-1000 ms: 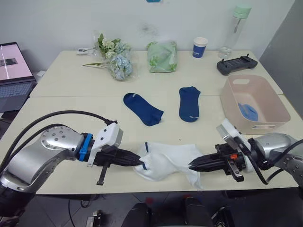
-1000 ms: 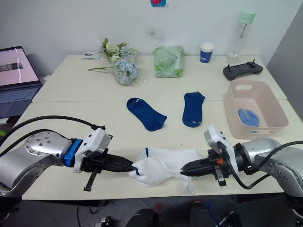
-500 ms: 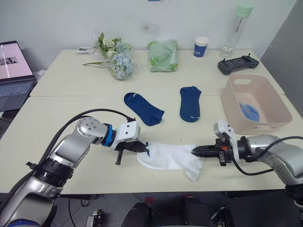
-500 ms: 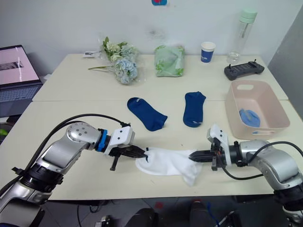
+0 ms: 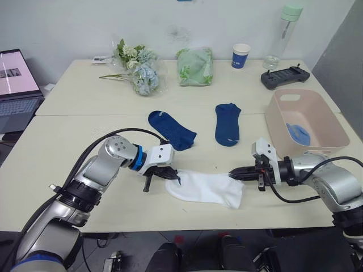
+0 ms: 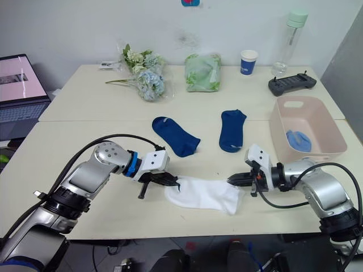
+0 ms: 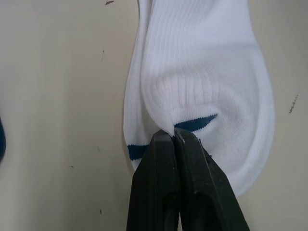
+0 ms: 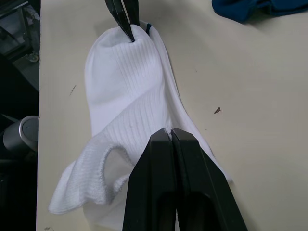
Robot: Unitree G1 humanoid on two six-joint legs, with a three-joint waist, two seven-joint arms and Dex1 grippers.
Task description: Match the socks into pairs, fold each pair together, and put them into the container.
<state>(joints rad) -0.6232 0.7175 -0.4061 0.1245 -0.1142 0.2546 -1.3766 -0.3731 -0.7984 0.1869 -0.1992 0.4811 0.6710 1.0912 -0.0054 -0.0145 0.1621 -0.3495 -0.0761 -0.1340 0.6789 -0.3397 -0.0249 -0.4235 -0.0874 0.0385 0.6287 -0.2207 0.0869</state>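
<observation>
Two white socks [image 5: 204, 188] with dark trim lie stacked flat near the table's front edge. My left gripper [image 5: 174, 178] is shut on their cuff end [image 7: 172, 130]. At the opposite end my right gripper [image 5: 231, 174] is shut on the same white fabric [image 8: 125, 86]. Two navy socks [image 5: 171, 130] [image 5: 227, 123] lie apart in the middle of the table. The pale pink container [image 5: 319, 114] stands at the right, with light blue socks [image 5: 298, 134] folded inside.
Along the back of the table are a flower bunch [image 5: 139, 71], a pale green cloth bundle [image 5: 194, 67], a blue paper cup [image 5: 240, 56], a water bottle [image 5: 283, 34] and a black controller [image 5: 284, 76]. A laptop [image 5: 17, 85] sits at the far left.
Both grippers moved away from the front edge with the white socks. The socks went from a bunched, hanging heap to lying stretched flat on the table.
</observation>
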